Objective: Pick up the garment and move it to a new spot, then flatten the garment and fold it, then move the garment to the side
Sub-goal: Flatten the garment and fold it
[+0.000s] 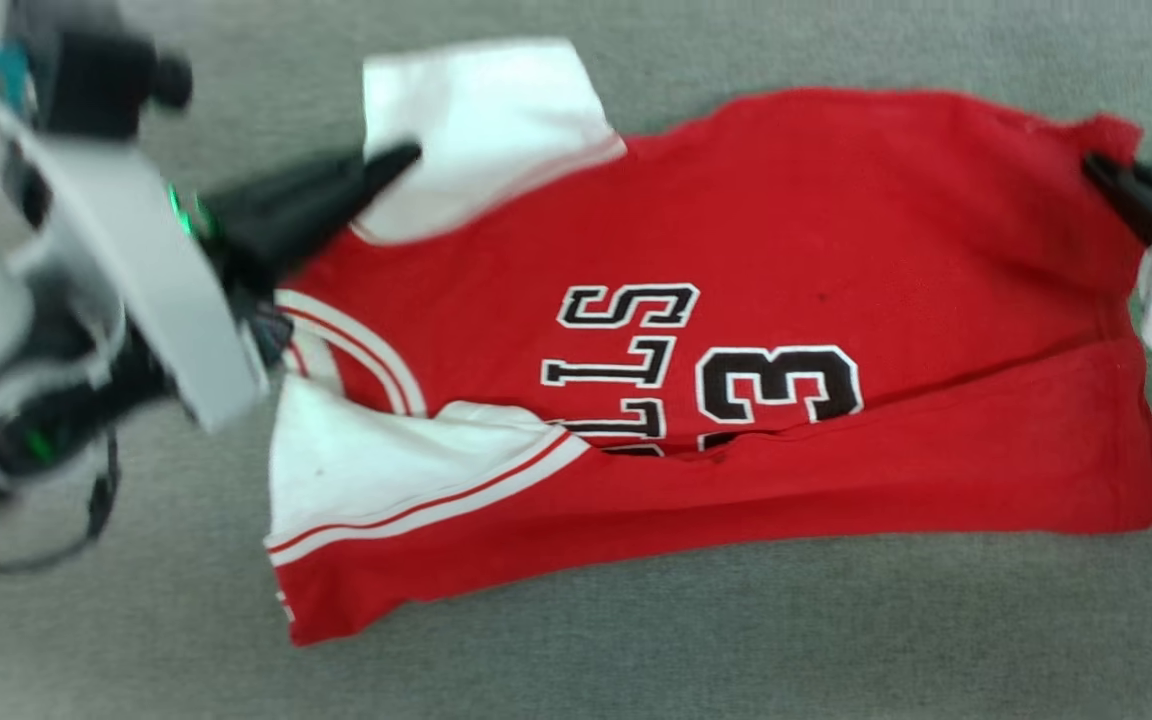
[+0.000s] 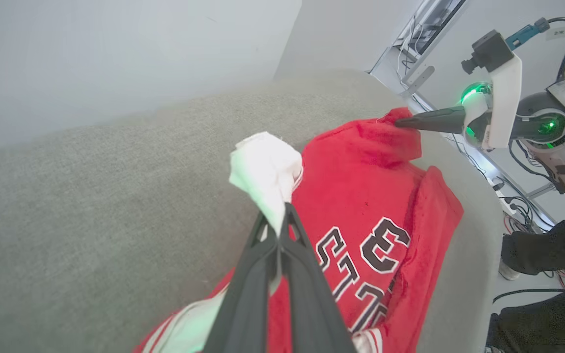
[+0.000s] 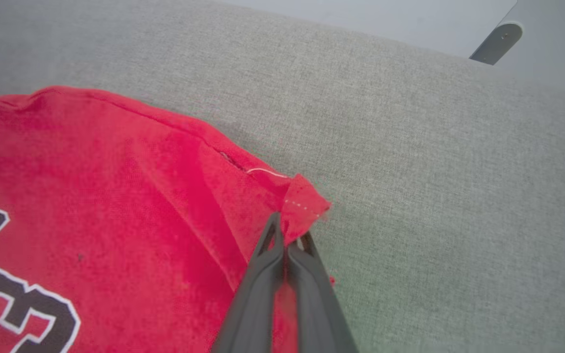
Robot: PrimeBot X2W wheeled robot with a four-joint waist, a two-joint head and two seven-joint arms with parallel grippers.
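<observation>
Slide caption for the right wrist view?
Right end effector shut on a hem corner of the garment, over grey upholstery.

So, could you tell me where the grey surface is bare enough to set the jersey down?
In the head view, a wide bare strip of surface lies below the jersey, and a narrower one lies above its red body. It is crowded where the left hand grips the white sleeve and the right hand grips the far corner.
</observation>
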